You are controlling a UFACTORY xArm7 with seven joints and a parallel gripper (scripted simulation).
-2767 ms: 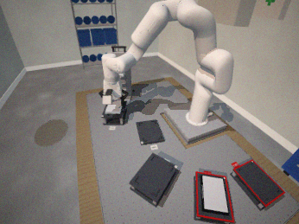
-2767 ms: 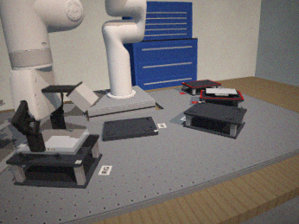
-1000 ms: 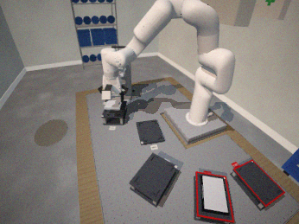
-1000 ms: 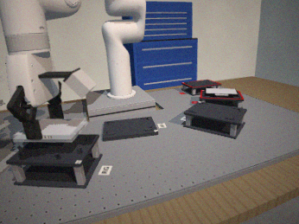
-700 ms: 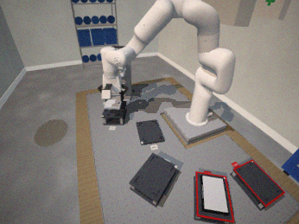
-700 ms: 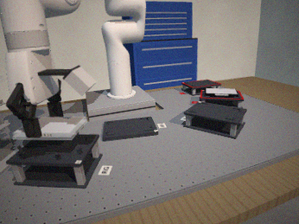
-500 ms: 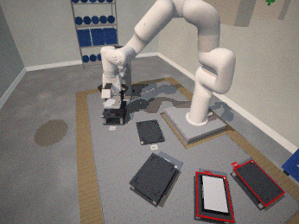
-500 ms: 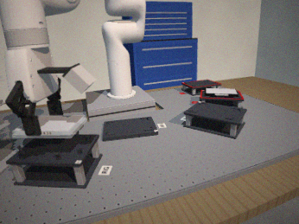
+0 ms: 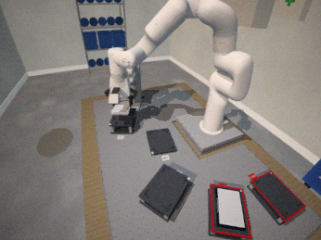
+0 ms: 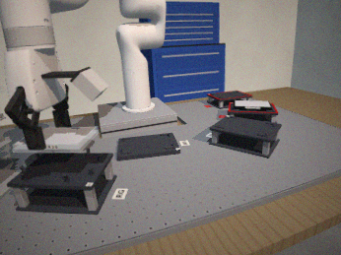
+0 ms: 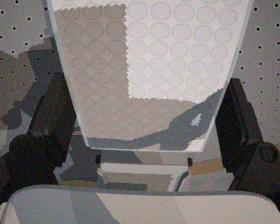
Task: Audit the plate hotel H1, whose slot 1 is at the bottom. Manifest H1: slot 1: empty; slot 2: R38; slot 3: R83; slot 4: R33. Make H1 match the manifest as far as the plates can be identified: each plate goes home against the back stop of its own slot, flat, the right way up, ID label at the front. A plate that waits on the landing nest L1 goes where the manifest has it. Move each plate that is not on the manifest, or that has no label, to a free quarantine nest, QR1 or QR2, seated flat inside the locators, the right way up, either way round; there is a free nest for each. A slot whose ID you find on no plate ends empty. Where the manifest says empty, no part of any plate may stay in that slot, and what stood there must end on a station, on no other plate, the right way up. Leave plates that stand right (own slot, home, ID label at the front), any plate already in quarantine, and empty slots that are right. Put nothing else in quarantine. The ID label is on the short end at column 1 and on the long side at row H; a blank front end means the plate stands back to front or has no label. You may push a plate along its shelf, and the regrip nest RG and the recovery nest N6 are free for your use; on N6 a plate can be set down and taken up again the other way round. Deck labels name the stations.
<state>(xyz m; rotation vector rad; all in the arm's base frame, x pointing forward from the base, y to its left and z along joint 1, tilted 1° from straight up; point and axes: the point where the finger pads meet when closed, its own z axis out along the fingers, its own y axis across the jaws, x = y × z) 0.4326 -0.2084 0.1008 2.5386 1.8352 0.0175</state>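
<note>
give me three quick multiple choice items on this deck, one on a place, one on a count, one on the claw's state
1. Where is the claw?
A. over the red-framed nests
B. above the nest labelled RG
C. beside the blue cabinet

2. How many red-framed nests hold a white plate?
A. none
B. one
C. two

3. What is the claw's state?
A. open, holding nothing
B. shut on nothing
C. shut on a white plate

Key: 1 B, the RG tag lies by that nest; 2 B, only one red nest carries a white plate, the other is dark; 3 C, fingers flank the plate.
</note>
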